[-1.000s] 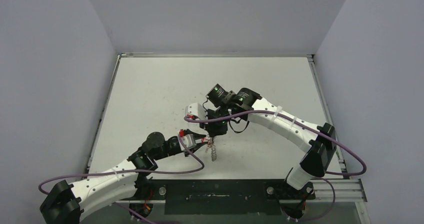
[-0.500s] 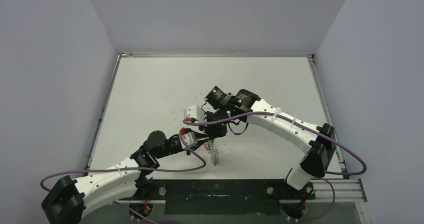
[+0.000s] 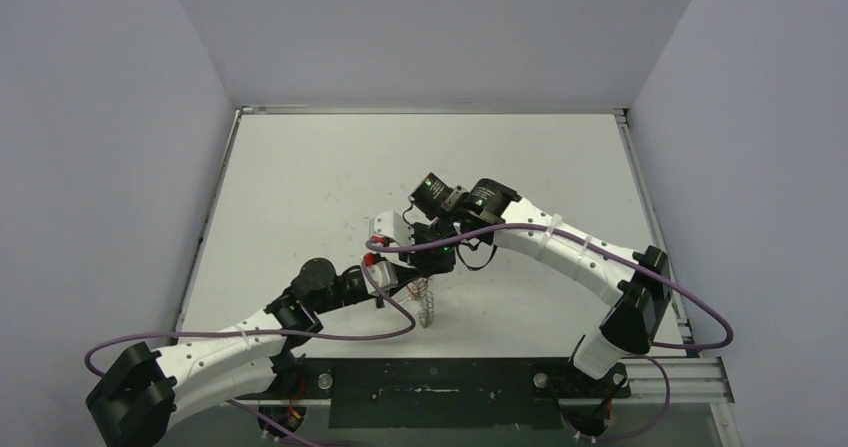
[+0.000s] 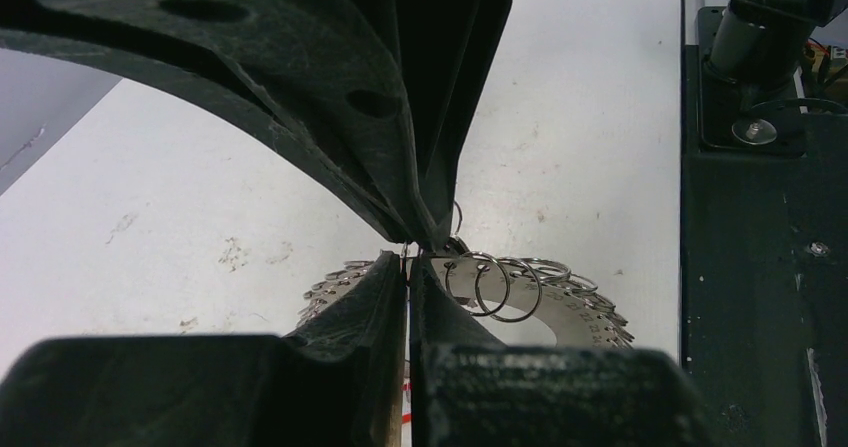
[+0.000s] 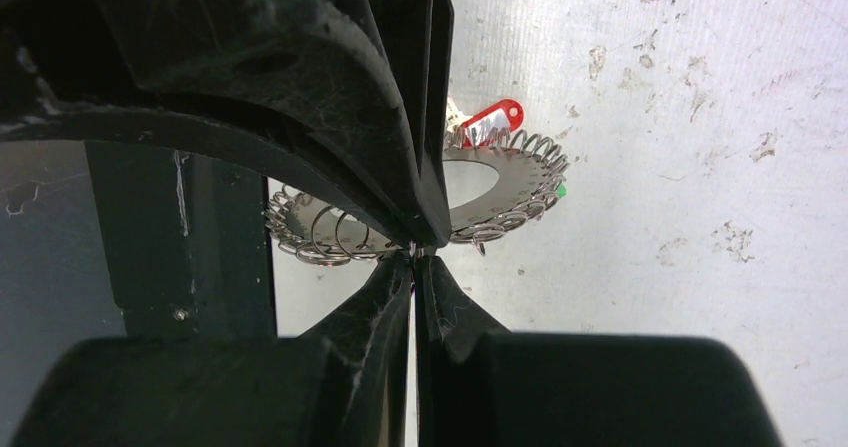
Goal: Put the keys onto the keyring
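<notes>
Keyring: one, pinched by left hand; right hand closed at its edge.

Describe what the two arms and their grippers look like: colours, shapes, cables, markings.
The left arm and right arm both have white, rounded link shells between black cylindrical joints. A purple cable loops loosely along each arm. A small green light glows on the right arm's black wrist joint. The left gripper and right gripper have matte black, scuffed fingers tapering to thin tips.
</notes>
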Controlling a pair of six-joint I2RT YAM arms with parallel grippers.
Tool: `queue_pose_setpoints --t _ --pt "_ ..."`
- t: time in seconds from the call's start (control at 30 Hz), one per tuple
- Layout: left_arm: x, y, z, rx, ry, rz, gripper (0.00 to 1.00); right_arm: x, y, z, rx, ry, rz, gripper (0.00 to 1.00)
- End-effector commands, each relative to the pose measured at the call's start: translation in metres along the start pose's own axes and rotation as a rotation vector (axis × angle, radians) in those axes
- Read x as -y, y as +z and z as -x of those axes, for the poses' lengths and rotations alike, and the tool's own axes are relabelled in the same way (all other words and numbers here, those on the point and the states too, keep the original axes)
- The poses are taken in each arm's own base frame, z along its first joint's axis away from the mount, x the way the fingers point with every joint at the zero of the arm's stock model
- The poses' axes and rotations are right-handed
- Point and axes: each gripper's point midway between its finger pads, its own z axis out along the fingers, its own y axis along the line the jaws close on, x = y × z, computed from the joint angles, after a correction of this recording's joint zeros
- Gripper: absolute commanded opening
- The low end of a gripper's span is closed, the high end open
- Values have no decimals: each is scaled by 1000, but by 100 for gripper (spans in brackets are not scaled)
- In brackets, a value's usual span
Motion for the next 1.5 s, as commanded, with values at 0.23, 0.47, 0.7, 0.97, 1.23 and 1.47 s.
queue_pose_setpoints --t 0.23,0.47,0.7,0.97,1.23,1.47 --pt "-13 -1 37 127 12 68 0 23 -20 40 227 52 -135 43" --pt "-22 -17 47 246 -6 164 0 37 -47 42 463 148 -142 52" --pt "-19 -26 64 358 31 167 0 22 -42 39 533 108 -23 46" --pt "-14 -27 68 383 43 142 0 5 -34 40 606 -64 62 44" --pt "-13 -26 70 385 45 134 0 7 -30 41 624 -79 56 30" --pt "-12 -26 69 380 43 128 0 9 -29 43 626 -77 58 1"
